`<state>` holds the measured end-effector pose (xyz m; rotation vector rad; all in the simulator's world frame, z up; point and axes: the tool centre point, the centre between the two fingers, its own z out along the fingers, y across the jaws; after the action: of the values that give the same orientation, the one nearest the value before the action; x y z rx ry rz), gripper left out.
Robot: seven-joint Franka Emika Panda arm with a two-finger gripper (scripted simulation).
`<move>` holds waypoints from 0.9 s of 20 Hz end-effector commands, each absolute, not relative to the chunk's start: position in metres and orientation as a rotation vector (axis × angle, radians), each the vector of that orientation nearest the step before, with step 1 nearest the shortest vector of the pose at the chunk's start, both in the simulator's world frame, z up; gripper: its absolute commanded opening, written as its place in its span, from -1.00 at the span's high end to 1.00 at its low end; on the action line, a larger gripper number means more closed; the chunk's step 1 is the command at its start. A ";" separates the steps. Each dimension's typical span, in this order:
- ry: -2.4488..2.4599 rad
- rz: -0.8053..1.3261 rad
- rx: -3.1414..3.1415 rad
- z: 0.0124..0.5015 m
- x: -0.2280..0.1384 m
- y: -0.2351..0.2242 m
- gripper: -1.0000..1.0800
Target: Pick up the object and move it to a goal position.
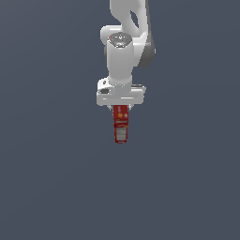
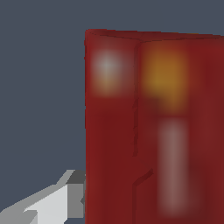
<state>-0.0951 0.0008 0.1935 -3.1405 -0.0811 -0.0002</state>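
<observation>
The object (image 1: 121,124) is a small narrow red box with yellow-orange marks and a pale label panel near its lower end. It hangs straight down below my white gripper (image 1: 121,108), whose hand is wider than the box. The fingertips show on either side of the box's top end. In the wrist view the red box (image 2: 153,127) fills most of the picture, blurred and very close, and one grey finger (image 2: 65,199) presses against its side. The gripper is shut on the box. No goal mark shows in either view.
A plain dark grey-blue background (image 1: 47,164) surrounds the arm in the exterior view. The white arm (image 1: 124,47) reaches down from the top of that view.
</observation>
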 end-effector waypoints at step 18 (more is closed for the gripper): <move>-0.080 -0.001 -3.139 0.302 -0.102 -0.052 1.00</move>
<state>-0.1007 -0.0455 0.2871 -3.1393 -0.0801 0.0003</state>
